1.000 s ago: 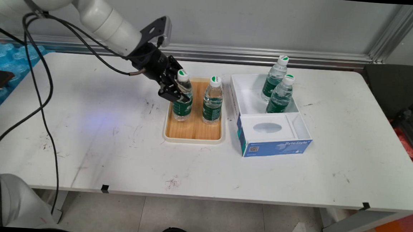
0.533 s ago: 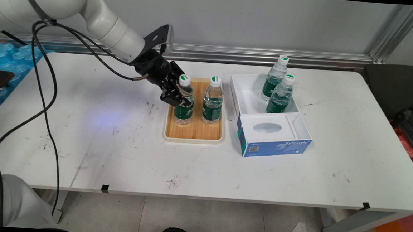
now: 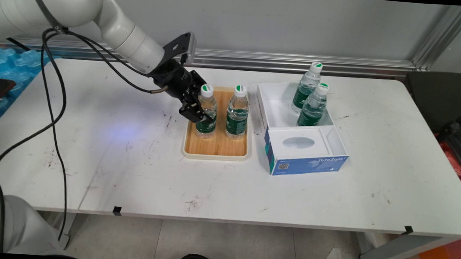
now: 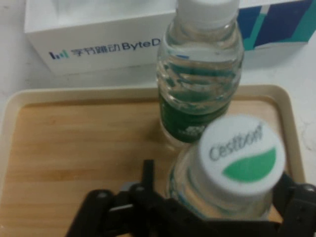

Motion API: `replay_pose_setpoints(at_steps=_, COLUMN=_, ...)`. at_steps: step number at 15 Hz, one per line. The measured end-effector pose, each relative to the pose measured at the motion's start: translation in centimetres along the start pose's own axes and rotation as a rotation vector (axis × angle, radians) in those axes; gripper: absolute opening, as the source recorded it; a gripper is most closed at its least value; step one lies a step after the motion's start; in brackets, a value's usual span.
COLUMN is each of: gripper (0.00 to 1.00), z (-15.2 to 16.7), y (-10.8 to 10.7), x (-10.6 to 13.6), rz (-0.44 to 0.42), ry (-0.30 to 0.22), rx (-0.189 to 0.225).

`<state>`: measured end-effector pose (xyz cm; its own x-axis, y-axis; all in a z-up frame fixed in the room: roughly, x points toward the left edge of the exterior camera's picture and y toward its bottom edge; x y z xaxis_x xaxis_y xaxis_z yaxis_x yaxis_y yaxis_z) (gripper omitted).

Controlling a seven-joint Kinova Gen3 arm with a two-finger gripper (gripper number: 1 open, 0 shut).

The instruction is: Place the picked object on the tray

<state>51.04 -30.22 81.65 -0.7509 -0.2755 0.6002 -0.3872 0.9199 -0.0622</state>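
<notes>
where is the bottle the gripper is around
In the main view, the clear green-labelled water bottle stands on the left of the wooden tray, beside a second matching bottle, with the black gripper open around it.

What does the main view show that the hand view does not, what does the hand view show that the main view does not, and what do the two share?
Only the main view shows the two water bottles standing in the white box, and the whole white table.

Only the hand view shows the word Cestbon on the cap of the nearer bottle.

Both show the tool around the left water bottle, the second bottle beside it, and the wooden tray under both.
</notes>
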Motion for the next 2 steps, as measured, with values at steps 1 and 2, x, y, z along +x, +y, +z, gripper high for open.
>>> replay_pose_setpoints(at_steps=1, gripper=1.0, z=0.07, y=-0.07, x=-0.04, rz=0.0, ry=0.0, rx=-0.001)
replay_pose_setpoints(at_steps=2, gripper=1.0, z=0.11, y=-0.12, x=-0.11, rz=-0.001, ry=0.0, rx=-0.001)
